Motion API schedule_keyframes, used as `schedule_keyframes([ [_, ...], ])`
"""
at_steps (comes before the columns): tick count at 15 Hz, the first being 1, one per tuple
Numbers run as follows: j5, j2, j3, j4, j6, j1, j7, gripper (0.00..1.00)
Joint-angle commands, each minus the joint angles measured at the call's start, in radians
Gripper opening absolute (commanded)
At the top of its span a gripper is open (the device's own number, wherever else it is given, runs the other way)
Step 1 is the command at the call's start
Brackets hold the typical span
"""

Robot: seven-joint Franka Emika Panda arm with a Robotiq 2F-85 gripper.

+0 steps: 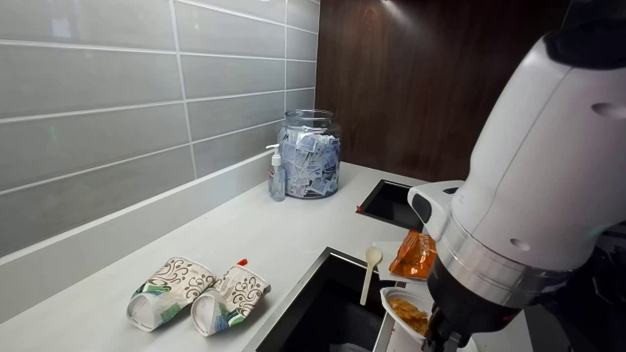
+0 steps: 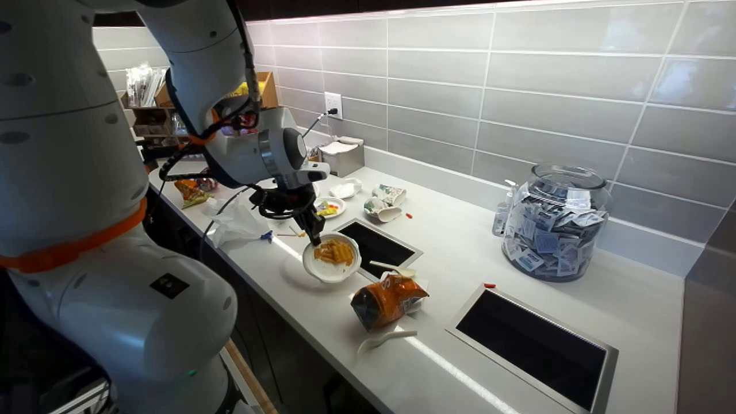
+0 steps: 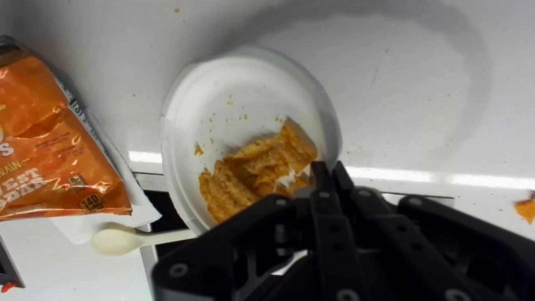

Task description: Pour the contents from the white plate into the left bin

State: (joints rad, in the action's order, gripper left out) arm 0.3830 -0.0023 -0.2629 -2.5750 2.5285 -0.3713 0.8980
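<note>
1. Because a thin rim is easy to pinch, as I suppose, the narrow black jaws are pressed together there, on the edge of the shallow round white plate (image 3: 255, 90).
2. The plate appears lifted and tilted, at the border of the dark rectangular left bin (image 1: 325, 300); whether it is partly above the opening, I cannot tell. The crunchy golden-orange chips (image 3: 259, 167) are gathered at one side, so the tilt probably prepares the pouring.
3. The cream-coloured spoon (image 3: 133, 241) reaches over this same opening, its bowl at a white paper sheet (image 3: 142, 213) beside the shiny orange snack bag (image 3: 58, 154); falling chips could hit it.
4. The smooth white tabletop (image 1: 234, 234) carries small crumbs (image 3: 177, 11) and two printed paper cups (image 1: 171, 291) on their sides. Around it are long grey glossy wall tiles (image 1: 98, 127) and a dark brown wooden panel (image 1: 391, 93).
</note>
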Motion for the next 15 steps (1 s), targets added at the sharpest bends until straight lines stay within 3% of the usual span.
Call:
schedule_keyframes([
  [1,0.038,-0.038,-0.03,-0.003,-0.036,0.016,0.032,0.01],
  [15,0.131,-0.04,-0.052,0.072,-0.032,0.056,0.015,0.01],
])
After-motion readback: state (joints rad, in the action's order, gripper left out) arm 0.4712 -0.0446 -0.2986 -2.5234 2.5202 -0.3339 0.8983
